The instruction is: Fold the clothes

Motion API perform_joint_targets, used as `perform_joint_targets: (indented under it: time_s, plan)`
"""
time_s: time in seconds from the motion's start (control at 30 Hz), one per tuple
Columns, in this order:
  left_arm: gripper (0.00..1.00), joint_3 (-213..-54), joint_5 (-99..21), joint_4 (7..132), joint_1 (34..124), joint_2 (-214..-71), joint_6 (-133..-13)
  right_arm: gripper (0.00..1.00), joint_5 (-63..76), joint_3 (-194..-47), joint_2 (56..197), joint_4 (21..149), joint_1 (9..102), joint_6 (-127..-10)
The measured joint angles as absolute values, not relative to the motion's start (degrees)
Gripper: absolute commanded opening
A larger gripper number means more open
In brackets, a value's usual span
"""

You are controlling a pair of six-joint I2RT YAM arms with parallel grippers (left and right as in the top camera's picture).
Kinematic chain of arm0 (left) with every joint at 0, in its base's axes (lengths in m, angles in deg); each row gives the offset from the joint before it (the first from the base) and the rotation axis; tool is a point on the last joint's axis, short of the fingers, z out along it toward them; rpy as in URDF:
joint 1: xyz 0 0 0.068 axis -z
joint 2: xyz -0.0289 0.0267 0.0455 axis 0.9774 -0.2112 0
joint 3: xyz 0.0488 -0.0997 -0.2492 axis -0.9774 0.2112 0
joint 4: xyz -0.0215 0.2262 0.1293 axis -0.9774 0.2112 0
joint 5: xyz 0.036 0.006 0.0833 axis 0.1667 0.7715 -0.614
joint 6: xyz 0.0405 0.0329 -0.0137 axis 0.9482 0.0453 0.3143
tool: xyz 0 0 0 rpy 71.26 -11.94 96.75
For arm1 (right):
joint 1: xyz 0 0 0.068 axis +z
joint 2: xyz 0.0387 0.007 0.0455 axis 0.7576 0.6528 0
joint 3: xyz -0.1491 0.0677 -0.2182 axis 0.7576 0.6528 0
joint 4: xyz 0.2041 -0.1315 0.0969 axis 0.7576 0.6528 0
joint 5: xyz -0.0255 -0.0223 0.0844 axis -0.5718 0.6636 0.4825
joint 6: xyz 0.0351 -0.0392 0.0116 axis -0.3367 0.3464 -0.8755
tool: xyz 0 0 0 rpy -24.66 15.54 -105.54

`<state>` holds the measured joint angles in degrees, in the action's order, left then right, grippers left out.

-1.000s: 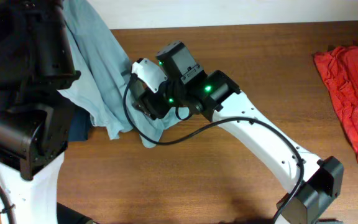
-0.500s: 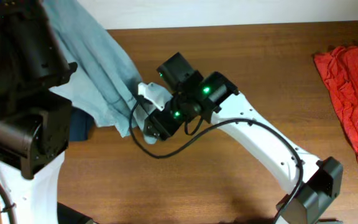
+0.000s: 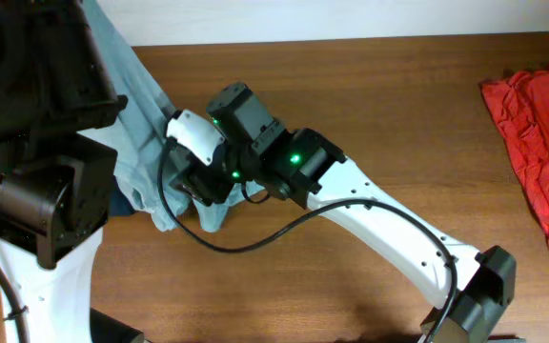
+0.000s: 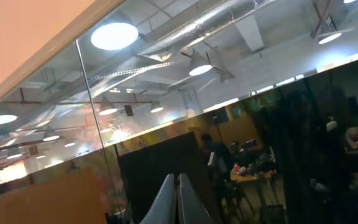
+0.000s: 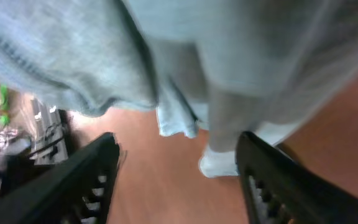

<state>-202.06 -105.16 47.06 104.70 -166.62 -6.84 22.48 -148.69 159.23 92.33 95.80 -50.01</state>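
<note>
Hanging bunched over the left side of the table [image 3: 398,95], the grey-blue T-shirt [image 3: 146,143] is showing no fold yet, its lower end dangling above the wood. The navy garment [image 3: 122,202] is lying beneath it and the red garment [image 3: 537,143] is sitting crumpled far right, so nearly everything is looking undone. The left gripper [image 4: 178,199], raised high, is pinched shut, apparently carrying the shirt. The right gripper [image 5: 179,174] is sitting low at the hem, jaws wide, gripping nothing.
</note>
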Motion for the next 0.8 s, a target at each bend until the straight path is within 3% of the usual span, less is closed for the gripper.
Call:
perform_joint_targets:
  time_s: [0.07,0.17,0.4,0.53,0.8]
  plan:
    - [0.01,-202.06,-105.16,47.01,104.81,-166.62,-6.82,0.64,20.14,-148.69,159.27,91.15,95.8,-50.89]
    - [0.02,-202.06,-105.19,46.99,105.58,-166.62,-6.84,0.55,18.9,-148.69,159.82,90.32,95.8,-51.5]
    - [0.02,-202.06,-105.19,46.75,107.65,-166.62,-6.82,0.19,15.9,-148.69,163.4,89.49,95.53,-52.77]
    - [0.02,-202.06,-105.38,46.77,107.65,-166.6,-6.82,0.05,12.4,-148.69,163.75,90.17,95.16,-53.38]
    - [0.02,-202.04,-106.26,46.86,107.65,-164.74,-6.8,0.04,0.73,-148.69,159.21,98.86,91.75,-54.67]
